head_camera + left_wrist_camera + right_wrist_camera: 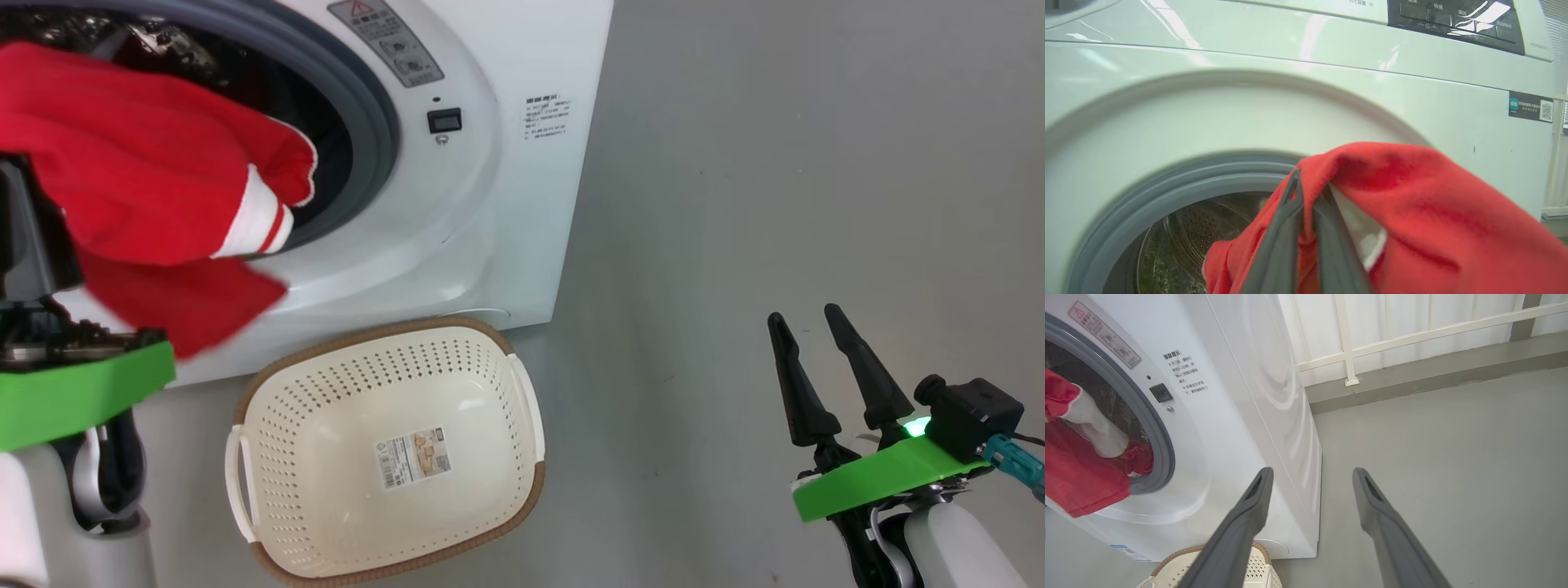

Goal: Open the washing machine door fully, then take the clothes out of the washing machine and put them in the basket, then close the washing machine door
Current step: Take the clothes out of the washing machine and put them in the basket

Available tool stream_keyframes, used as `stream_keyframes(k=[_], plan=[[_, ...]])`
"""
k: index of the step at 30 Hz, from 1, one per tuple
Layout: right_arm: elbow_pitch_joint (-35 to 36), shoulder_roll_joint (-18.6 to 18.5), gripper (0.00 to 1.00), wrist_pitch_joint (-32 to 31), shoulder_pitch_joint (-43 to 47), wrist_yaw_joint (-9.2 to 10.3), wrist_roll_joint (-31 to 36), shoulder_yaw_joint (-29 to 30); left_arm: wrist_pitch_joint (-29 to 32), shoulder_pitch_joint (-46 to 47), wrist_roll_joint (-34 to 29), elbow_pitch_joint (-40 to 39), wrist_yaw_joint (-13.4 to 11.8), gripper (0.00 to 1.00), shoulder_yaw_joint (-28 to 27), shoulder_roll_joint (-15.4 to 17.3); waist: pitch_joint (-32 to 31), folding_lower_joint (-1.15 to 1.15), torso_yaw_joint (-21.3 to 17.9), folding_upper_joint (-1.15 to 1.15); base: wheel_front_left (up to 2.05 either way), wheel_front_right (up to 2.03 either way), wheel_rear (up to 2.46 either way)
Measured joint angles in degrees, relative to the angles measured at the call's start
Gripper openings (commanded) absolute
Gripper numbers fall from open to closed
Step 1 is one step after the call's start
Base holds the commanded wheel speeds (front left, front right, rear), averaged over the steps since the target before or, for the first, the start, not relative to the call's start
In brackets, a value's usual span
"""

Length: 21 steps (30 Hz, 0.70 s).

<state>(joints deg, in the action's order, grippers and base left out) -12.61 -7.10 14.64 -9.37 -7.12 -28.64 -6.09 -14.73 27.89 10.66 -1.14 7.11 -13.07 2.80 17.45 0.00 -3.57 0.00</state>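
The clothes [147,188], a red bundle with white stripes, hang half out of the washer [506,204] mouth, above and to the left of the basket [326,384]. The left gripper [1308,183] has its jaws pinched almost together on a fold of the red cloth beside a white band. Gripping at a fold probably lets the rest of the fabric trail out of the drum [1180,228] as the arm draws back. Some cloth lies across the grey ring [384,106], so I judge the load is not fully out yet.

The basket sits on the floor [775,163] just in front of the washer's lower edge, below the opening, so the clothes need only a short drop. It holds nothing but its paper label [412,459]. The right gripper [804,313] hovers over bare floor, well apart from the washer, jaws wide and holding nothing. It looks parked out of the way.

A grey warning sticker [385,41] with a red triangle and small icons sits beside the ring. Below it are a black latch socket [444,121] and a block of small Chinese print [547,118], too fine to read. The dark control panel [1453,20] carries white Chinese captions, and a dark sticker [1531,107] shows a QR code. The basket label's text is too small to read, and I can make out no brand name.
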Motion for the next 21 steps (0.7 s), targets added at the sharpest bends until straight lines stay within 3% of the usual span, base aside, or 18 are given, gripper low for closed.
stream_keyframes(k=[8, 21], plan=[[0.02, 0.12, 1.00, 0.00, -0.03, 0.00, 0.00, -0.05, -0.01, -3.13, 0.10, 0.84, 0.04, 0.00, 1.29, -0.33, 0.66, 0.00, -0.32, 0.00, 0.00, 0.00, 0.00], [0.25, 0.36, 1.00, 0.00, -0.19, 0.01, 0.00, -0.26, 0.01, -7.98, 2.10, 15.49, 0.05, 0.00, 3.85, -0.86, 2.66, 0.00, -1.46, 0.00, 0.00, 0.00, 0.00]])
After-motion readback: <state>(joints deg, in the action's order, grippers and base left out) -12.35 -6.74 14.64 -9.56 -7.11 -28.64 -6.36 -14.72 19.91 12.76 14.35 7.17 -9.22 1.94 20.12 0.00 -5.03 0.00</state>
